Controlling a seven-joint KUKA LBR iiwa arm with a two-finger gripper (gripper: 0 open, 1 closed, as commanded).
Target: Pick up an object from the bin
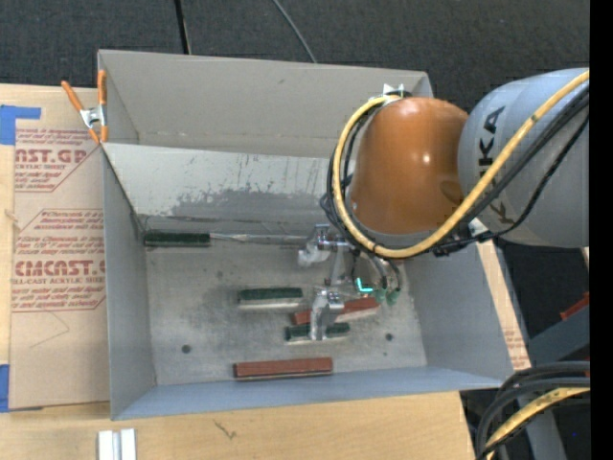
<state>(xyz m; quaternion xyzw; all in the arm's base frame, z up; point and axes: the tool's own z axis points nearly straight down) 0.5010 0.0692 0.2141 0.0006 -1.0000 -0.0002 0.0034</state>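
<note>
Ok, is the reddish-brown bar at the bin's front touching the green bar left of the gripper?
Apart. The camera view shows bare bin floor between the reddish-brown bar and the green bar.

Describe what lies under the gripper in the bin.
A short dark green bar and a red piece lie under the gripper, right of the bin's middle. The gripper covers where they meet, so whether they overlap cannot be told.
</note>
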